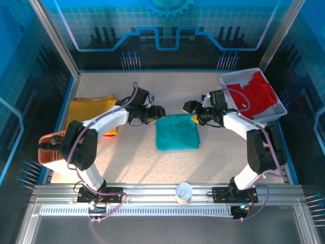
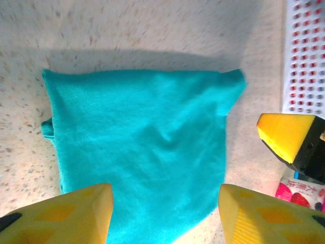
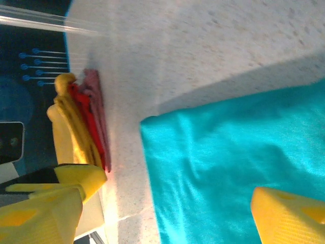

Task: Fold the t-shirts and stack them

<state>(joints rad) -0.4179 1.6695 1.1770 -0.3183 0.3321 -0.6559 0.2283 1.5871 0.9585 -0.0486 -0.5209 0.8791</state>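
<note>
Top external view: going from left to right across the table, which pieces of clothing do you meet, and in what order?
Mustard-yellow cloth t-shirt → folded teal-green cloth t-shirt → red cloth t-shirt, lying in the white mesh basket.

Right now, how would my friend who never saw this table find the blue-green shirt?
Look at the middle of the speckled table. The teal t-shirt lies there alone, folded into a flat square. The yellow t-shirt lies at the left edge, and the red t-shirt sits in the white basket on the right.
</note>
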